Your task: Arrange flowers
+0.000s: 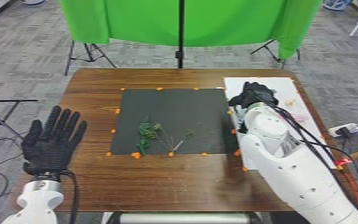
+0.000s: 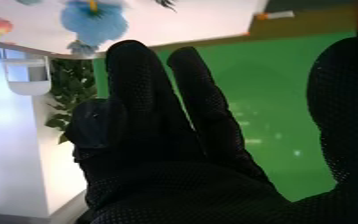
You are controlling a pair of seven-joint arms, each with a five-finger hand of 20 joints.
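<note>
**Pinch low, pinch softly**

The frilly blue flower [image 2: 95,24] lies on the flat white sheet [image 1: 284,86], near my right robot hand [image 1: 256,93], which is part open and empty. I guess it's light and easy to squash, so I should pinch its base.

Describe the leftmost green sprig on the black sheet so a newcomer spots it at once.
On the brown wooden table lies a large black rectangular sheet. On its near half, the leafy bright-green sprig lies leftmost; its neighbours to the right are thin, sparse stems with small tufts.
</note>
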